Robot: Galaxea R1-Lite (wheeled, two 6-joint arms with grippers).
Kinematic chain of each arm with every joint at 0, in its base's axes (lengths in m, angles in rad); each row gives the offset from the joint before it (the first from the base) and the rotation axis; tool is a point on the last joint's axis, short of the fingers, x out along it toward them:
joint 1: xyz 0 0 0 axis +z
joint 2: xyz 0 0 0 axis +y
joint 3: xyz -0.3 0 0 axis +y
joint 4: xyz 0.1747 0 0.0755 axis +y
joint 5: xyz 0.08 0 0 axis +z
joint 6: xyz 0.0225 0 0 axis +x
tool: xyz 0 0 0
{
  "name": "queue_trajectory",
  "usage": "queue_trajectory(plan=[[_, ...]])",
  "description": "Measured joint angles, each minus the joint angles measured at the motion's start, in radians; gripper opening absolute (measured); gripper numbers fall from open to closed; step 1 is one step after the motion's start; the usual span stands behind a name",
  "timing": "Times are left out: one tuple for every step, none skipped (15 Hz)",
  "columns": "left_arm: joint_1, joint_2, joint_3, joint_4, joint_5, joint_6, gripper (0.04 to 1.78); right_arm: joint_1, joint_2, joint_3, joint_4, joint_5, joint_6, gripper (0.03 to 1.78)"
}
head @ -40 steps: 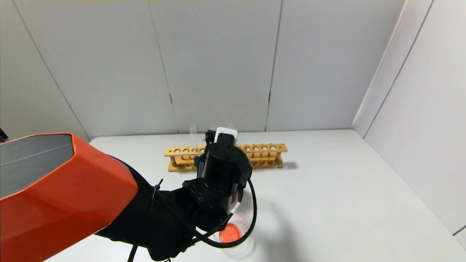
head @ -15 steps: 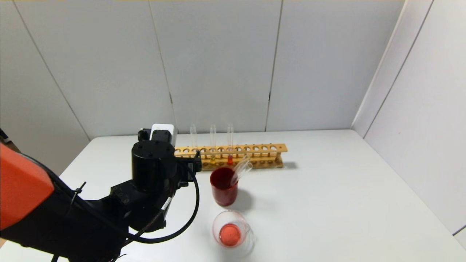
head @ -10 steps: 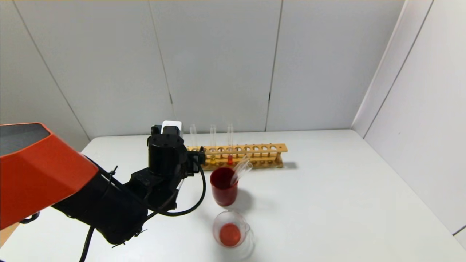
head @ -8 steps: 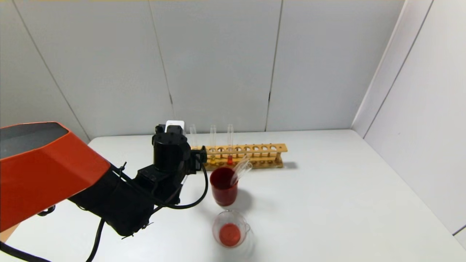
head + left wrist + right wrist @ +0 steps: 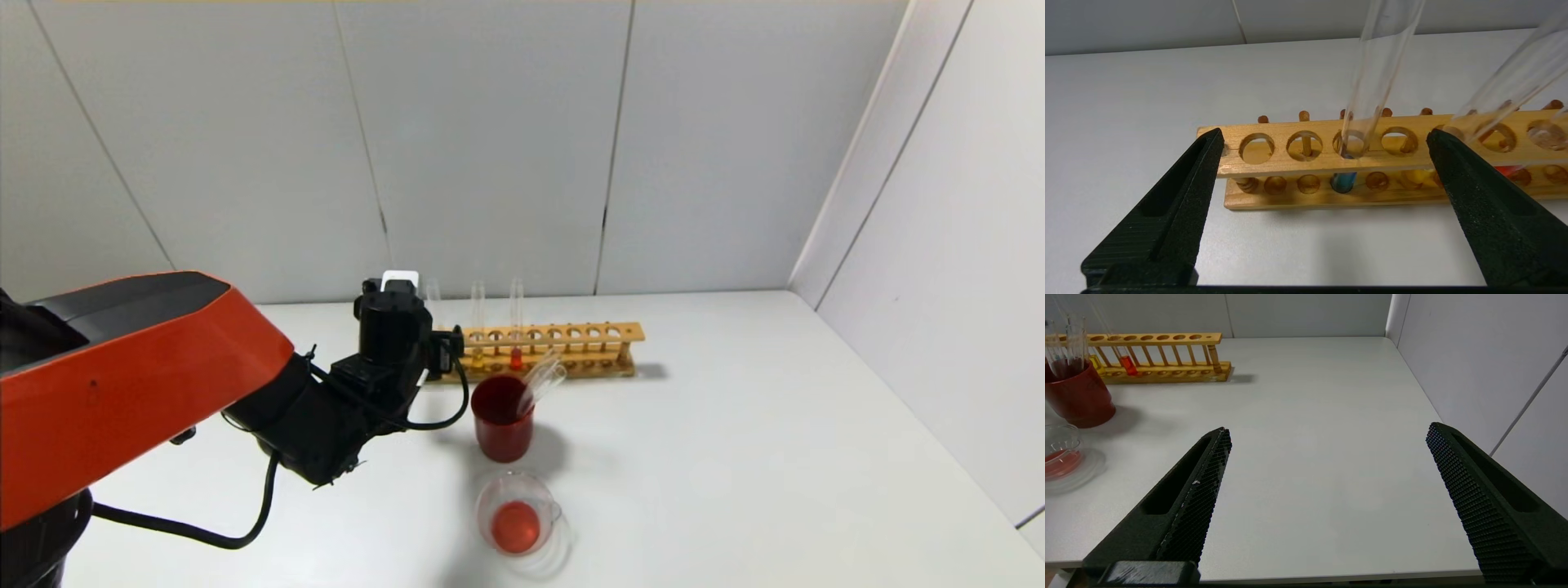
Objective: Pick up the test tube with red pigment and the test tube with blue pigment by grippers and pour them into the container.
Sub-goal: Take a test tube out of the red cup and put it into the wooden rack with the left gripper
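From the head view, my left gripper [image 5: 424, 339] sits at the near side of the wooden rack [image 5: 588, 333], up at its left end, and I cannot make out my fingers from here. The container [image 5: 522, 513] stands at the near edge of the table [image 5: 735, 441] with a pool of orange-red liquid in its bottom, so I judge the red pour is done. A dark red cup [image 5: 501, 425] between rack and container has clear tubes leaning in it, probably spent ones, yet a tube with red liquid [image 5: 516, 325] stands in the rack beside one with yellow liquid [image 5: 478, 327]. In my left wrist view, my fingers [image 5: 1180, 196] are spread wide with nothing between them, and the test tube with blue pigment [image 5: 1367, 87] stands upright in its rack hole, centred in the gap but farther off, its teal liquid at the bottom. So the blue half is left: close in, grip, lift, carry to the container and pour. In my right wrist view, my right gripper [image 5: 1327, 490] is also wide open and empty, parked over the bare right side of the table, well apart from rack, cup and container, which show far off at one edge. I reckon the task is about half done, with the blue tube untouched.
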Motion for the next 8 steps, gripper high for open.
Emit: queue_trajectory(plan=[[0.004,0.008,-0.020,0.013,-0.008,-0.001,1.75,0.000,0.000,0.000,0.000,0.000,0.000,1.74],[0.008,0.014,-0.039,0.018,-0.010,-0.002,1.75,0.000,0.000,0.000,0.000,0.000,0.000,1.74],[0.014,0.020,-0.051,0.020,-0.011,-0.003,1.75,0.000,0.000,0.000,0.000,0.000,0.000,1.74],[0.018,0.024,-0.061,0.021,-0.014,-0.003,1.75,0.000,0.000,0.000,0.000,0.000,0.000,1.74],[0.023,0.028,-0.070,0.021,-0.020,-0.003,1.75,0.000,0.000,0.000,0.000,0.000,0.000,1.74],[0.026,0.030,-0.076,0.021,-0.025,-0.003,1.75,0.000,0.000,0.000,0.000,0.000,0.000,1.74],[0.030,0.034,-0.086,0.021,-0.028,-0.003,1.75,0.000,0.000,0.000,0.000,0.000,0.000,1.74],[0.032,0.039,-0.094,0.029,-0.028,-0.003,1.75,0.000,0.000,0.000,0.000,0.000,0.000,1.74]])
